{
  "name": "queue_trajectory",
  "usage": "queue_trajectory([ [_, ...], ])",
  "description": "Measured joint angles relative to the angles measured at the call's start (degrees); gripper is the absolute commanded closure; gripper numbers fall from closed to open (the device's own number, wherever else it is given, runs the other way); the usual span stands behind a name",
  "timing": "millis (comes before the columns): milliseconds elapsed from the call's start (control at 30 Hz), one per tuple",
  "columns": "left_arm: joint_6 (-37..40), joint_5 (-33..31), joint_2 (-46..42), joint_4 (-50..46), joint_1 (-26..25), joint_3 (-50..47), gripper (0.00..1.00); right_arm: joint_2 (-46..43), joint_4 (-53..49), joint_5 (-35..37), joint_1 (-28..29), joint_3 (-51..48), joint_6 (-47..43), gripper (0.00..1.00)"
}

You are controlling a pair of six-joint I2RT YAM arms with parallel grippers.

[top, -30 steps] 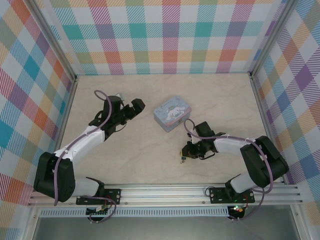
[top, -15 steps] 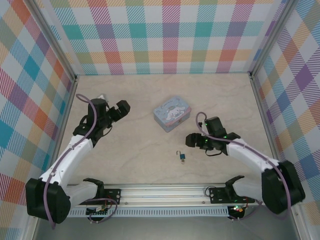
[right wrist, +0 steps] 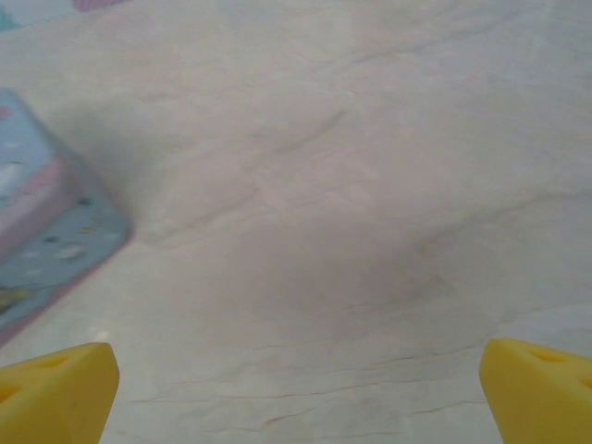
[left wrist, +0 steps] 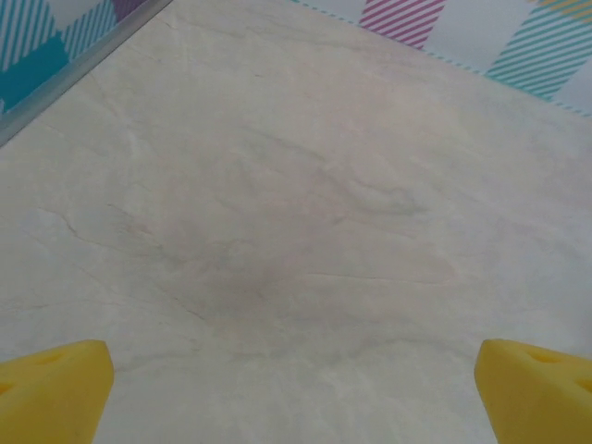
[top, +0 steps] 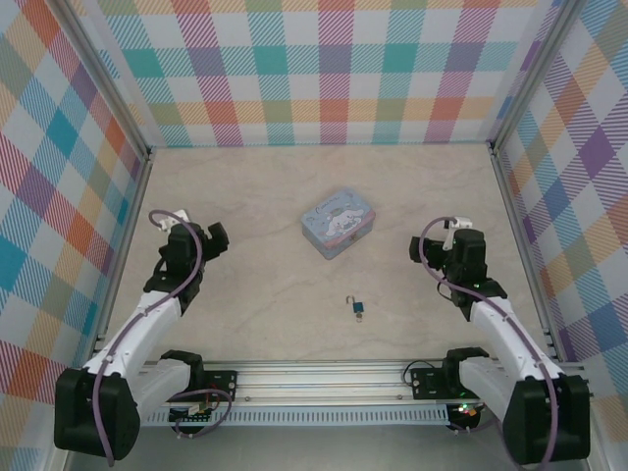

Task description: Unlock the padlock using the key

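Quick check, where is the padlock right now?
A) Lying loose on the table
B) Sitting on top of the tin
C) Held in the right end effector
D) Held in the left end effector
A: the padlock lies on the table on the near side of the tin, apart from the open, empty left end effector and right end effector.

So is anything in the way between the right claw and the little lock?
Nothing visible. The right gripper has plain tabletop between it and the padlock; the tin sits farther back, off that line.
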Motion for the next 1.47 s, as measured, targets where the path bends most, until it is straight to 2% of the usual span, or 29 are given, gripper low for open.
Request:
queue_trajectory([
  [167,5.2,-1.3,2.2,9.4,0.7,-5.6,0.0,8.7,11.5,-2.0,-5.2,-4.6,-1.9,0.0],
  [467,12.1,2.1,10.1,26.6,2.0,-10.6,0.0,19.7,37.4,-7.2,-5.4,-8.2,-4.7,0.0],
  [633,15.8,5.7,18.7,37.7,2.1,-11.1,0.0,31.7,52.3,-9.2,-5.4,-8.4,-6.0,0.0],
  [833,17.6,9.9,29.8,48.9,2.2,-11.2,0.0,33.2,50.1,-9.7,-5.4,-5.3,-6.1,0.0],
  [933,17.9,11.7,33.5,47.6,2.4,-9.3,0.0,33.2,49.6,-9.7,-5.4,-2.8,-6.3,0.0],
  [1467,17.9,14.1,33.7,47.6,3.6,-7.5,0.0,33.2,47.1,-10.3,-4.9,-2.3,-7.5,0.0],
])
